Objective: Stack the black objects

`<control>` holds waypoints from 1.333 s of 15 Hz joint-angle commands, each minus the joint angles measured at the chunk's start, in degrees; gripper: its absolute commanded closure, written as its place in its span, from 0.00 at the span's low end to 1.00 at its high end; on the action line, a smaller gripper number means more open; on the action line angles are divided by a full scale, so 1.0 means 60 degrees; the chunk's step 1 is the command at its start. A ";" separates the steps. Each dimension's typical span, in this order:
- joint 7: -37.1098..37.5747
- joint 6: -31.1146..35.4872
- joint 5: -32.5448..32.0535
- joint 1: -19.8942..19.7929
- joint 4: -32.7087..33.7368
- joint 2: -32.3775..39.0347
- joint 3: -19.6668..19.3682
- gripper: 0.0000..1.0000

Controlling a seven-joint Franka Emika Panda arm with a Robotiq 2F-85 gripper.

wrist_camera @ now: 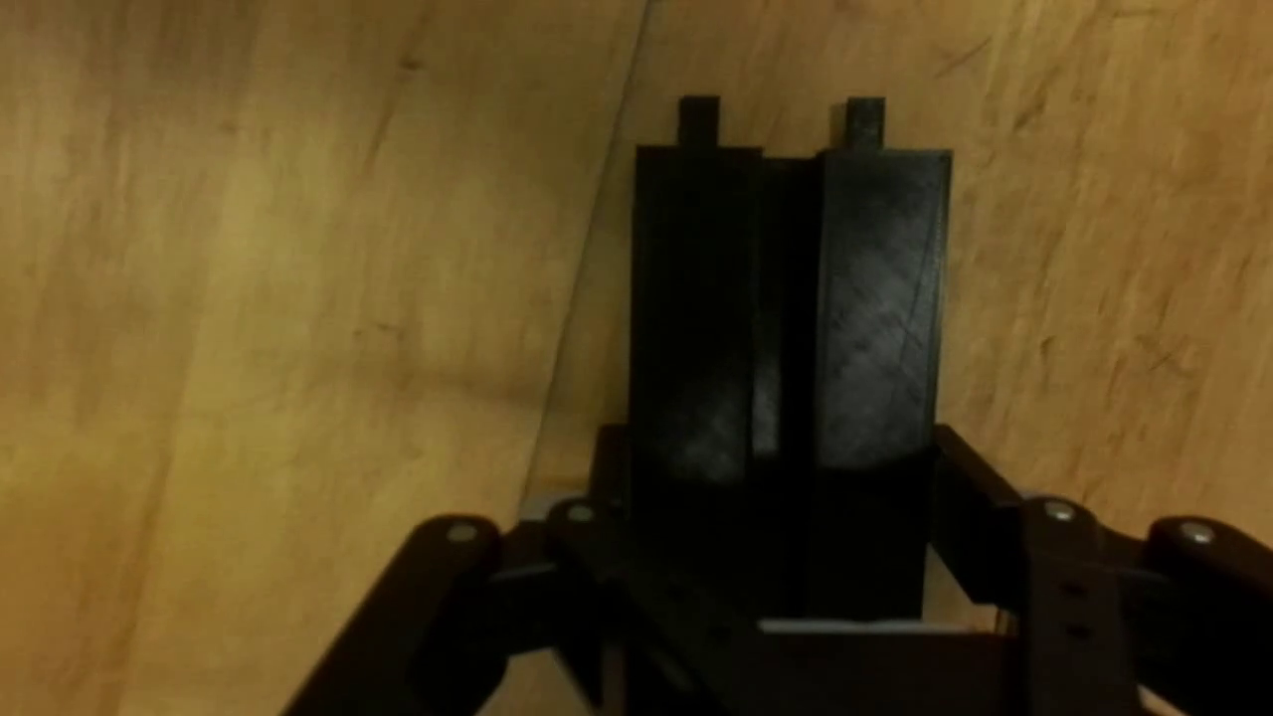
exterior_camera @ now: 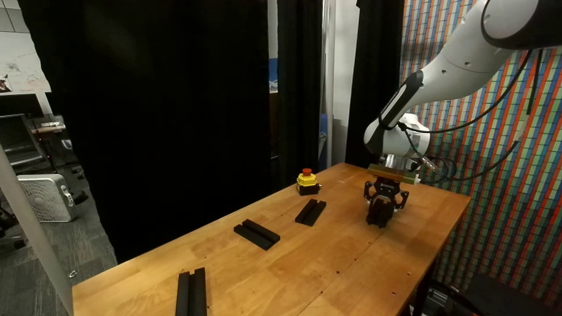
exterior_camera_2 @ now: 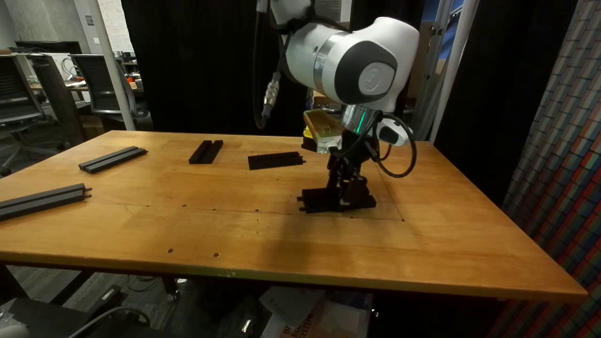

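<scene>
Fingers (wrist_camera: 967,507) grip the bar (wrist_camera: 786,368) by both long sides, pegs (wrist_camera: 865,123) projecting ahead of them; presumably chosen for a level lift.

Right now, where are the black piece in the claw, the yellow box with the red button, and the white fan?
Black piece (wrist_camera: 792,318), wrist view: groove down its middle.
Yellow box (exterior_camera: 306,180), in an exterior view: yellow body.
White fan (exterior_camera: 44,199), in an exterior view: front grille.
</scene>
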 commanded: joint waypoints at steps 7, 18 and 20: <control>-0.0254 -0.0609 -0.0017 0.0786 0.1130 0.0562 0.0506 0.54; -0.0202 -0.2086 -0.0574 0.1490 0.3227 0.1101 0.0703 0.54; -0.0198 -0.2415 -0.0489 0.1505 0.3687 0.1334 0.0821 0.54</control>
